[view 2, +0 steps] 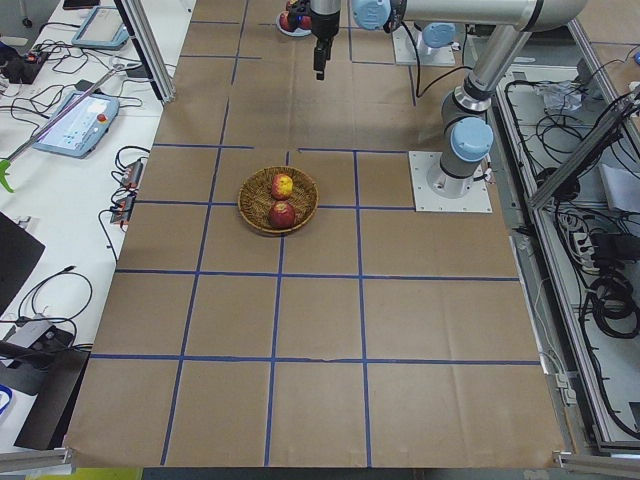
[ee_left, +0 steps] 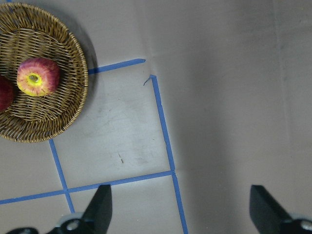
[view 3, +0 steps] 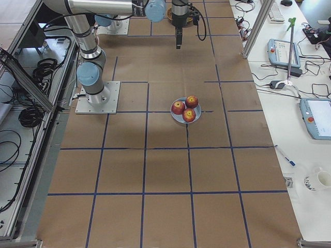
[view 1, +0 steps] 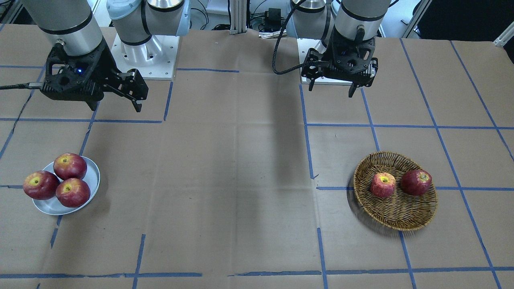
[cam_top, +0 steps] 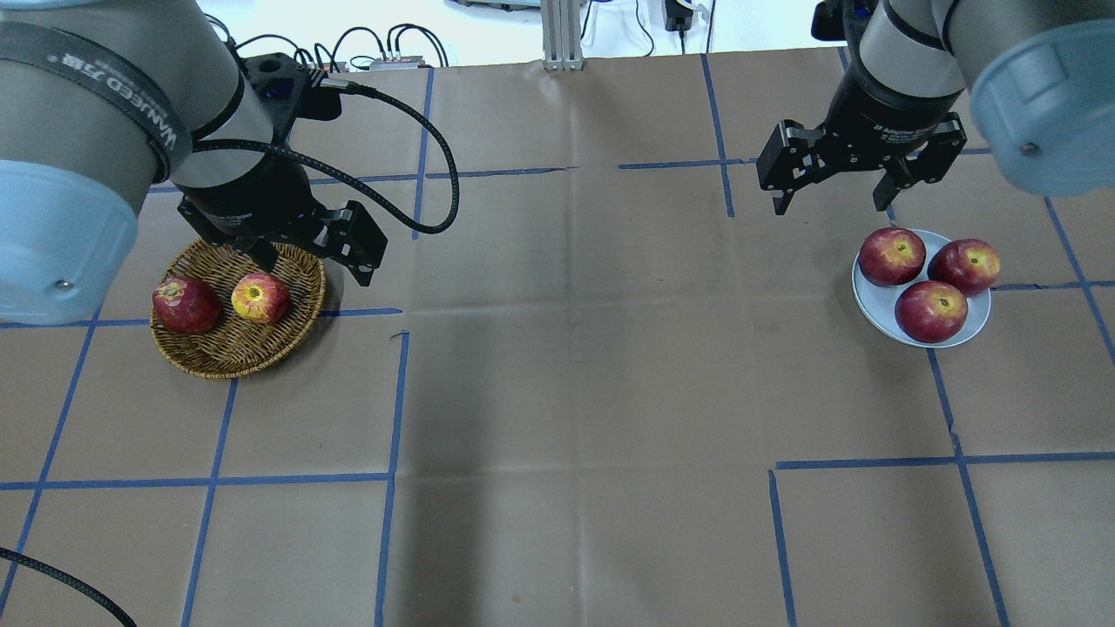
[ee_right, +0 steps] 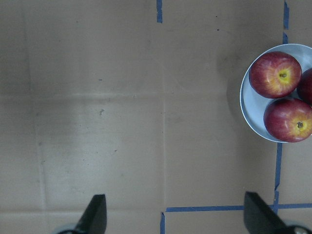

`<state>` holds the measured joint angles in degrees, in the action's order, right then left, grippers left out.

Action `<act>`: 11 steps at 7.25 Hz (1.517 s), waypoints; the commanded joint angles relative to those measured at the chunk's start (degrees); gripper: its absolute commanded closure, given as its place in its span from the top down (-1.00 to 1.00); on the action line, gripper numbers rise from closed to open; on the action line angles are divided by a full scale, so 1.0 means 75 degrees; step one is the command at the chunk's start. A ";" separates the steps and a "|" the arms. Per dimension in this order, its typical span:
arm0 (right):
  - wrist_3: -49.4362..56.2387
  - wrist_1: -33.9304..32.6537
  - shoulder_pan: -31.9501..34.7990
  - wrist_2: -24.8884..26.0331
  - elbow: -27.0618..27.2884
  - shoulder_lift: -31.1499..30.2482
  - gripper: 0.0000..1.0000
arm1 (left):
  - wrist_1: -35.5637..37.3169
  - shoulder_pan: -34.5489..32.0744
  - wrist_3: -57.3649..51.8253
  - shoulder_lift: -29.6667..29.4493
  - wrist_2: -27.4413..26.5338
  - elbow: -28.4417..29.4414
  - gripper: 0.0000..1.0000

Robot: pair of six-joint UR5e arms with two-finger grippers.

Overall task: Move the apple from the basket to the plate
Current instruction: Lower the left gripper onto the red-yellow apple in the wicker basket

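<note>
- Apple [cam_top: 260, 298] sits stem hollow up inside basket [cam_top: 228, 359], just beside one darker apple [cam_top: 185, 305].
- Plate [cam_top: 871, 300], well apart on desk [cam_top: 575, 348], carries three dark red apples [cam_top: 931, 310].
- Left fingers [ee_left: 101, 207]: released, spread wide, empty, raised beside basket.
- Right fingers [ee_right: 97, 214]: released, spread wide, empty, raised near plate.

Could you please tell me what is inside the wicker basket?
Two apples side by side: a pinkish-red apple with yellow stem hollow and a darker red apple. The basket weave around them is visible.
</note>
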<state>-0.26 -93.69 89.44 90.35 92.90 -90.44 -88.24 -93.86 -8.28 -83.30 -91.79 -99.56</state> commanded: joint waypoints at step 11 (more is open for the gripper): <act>0.0000 0.0000 0.0017 -0.0012 0.0000 0.0000 1.00 | 0.4031 0.3316 -0.5539 -0.2706 0.0238 -0.1436 0.98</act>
<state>-0.26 -93.69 89.52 90.33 92.89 -90.44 -58.66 -68.84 -49.15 -99.96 -90.06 -113.32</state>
